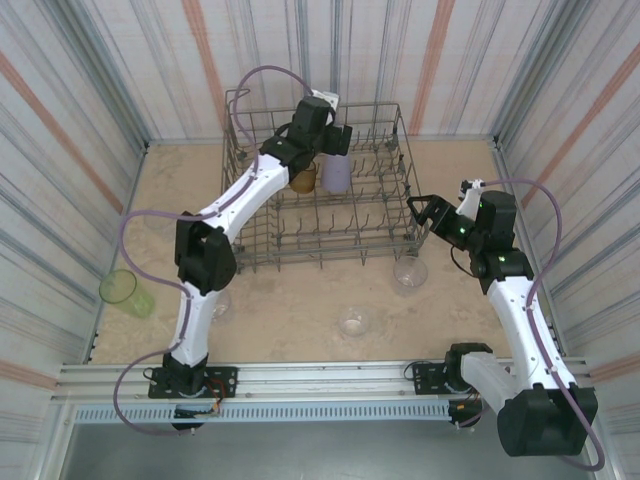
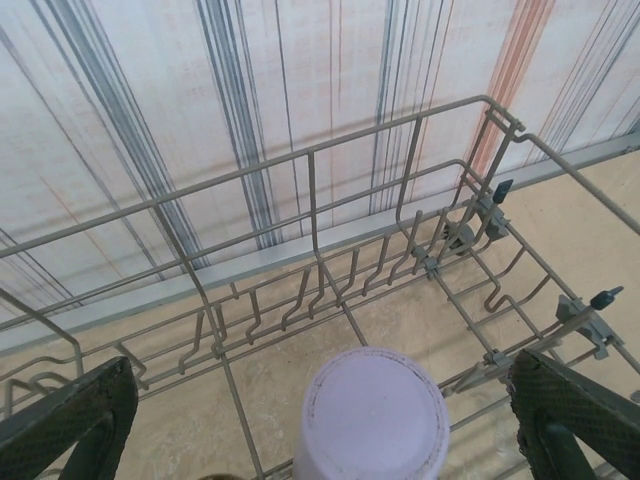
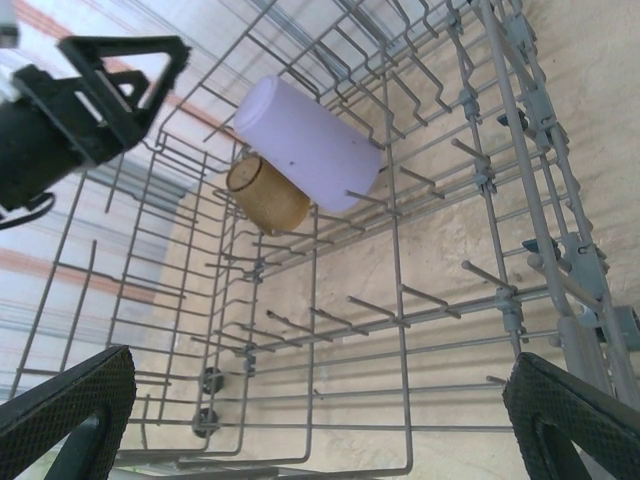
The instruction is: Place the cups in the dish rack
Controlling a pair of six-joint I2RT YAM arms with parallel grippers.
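On tan table [image 1: 300,295], lavender cup [image 2: 372,418] upright base-up in dish rack [image 1: 300,260]; L fingers [image 2: 72,415], R fingers [image 3: 572,412] spread.

Grey metal wire dish rack [image 1: 330,240]. Tumblers: pale lavender plastic tumbler [image 2: 372,420], amber-brown tumbler [image 3: 268,193], translucent yellow-green tumbler [image 1: 125,292], clear tumbler [image 1: 410,272]. Mottled beige counter [image 1: 300,300]. White wall panels [image 1: 100,80], grey-blue and orange stripes.

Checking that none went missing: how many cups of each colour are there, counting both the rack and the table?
Clear cups: 3
Lavender cup: 1
Amber cup: 1
Yellow-green cup: 1
Total: 6
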